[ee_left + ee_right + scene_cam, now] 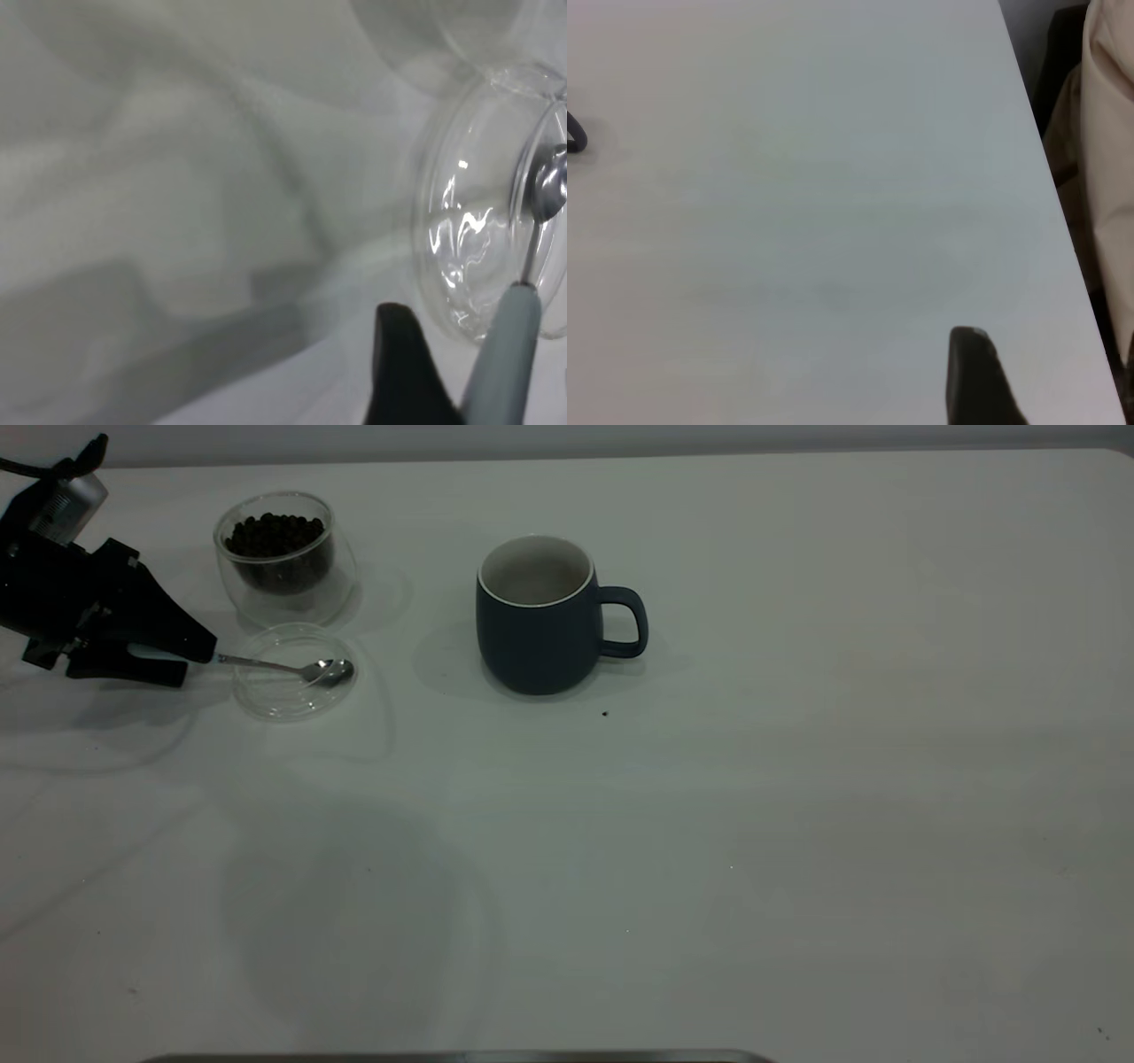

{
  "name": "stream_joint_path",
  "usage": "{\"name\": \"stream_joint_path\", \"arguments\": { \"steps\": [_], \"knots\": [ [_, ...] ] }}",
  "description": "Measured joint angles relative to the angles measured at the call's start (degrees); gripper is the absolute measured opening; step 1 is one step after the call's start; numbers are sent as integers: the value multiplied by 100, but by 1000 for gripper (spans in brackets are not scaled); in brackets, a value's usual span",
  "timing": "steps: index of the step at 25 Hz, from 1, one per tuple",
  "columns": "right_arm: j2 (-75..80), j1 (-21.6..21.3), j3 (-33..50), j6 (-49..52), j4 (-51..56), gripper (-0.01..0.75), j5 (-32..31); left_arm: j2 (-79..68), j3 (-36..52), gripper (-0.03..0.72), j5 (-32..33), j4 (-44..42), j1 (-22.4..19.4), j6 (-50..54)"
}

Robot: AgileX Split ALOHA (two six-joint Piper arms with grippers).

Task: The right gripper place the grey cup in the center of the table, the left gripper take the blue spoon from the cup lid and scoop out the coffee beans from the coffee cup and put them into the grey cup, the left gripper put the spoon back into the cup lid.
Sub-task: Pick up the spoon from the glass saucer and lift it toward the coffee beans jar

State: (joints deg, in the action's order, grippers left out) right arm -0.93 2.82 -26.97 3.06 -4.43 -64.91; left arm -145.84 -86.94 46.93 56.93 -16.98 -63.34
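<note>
Left gripper (190, 657) jaws around blue spoon (292, 667) over cup lid (283, 691)

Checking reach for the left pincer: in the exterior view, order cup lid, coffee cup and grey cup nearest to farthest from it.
From the left pincer, at the table's left edge, open around the blue spoon:
1. cup lid, right beside the pincer tips, under the spoon bowl.
2. coffee cup, just behind the lid, holding coffee beans.
3. grey cup, near the table's middle.
</note>
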Motion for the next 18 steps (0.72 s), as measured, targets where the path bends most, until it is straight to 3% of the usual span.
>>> {"name": "stream_joint_path", "arguments": {
  "steps": [5, 13, 18],
  "knots": [
    [0, 0, 0, 0, 0, 362, 0, 0, 0, 342, -10, 25, 0, -81],
    [0, 0, 0, 0, 0, 362, 0, 59, -11, 144, 565, 214, -6, -93],
    [0, 0, 0, 0, 0, 362, 0, 196, -11, 132, 602, 142, -6, -93]
  ]
}}
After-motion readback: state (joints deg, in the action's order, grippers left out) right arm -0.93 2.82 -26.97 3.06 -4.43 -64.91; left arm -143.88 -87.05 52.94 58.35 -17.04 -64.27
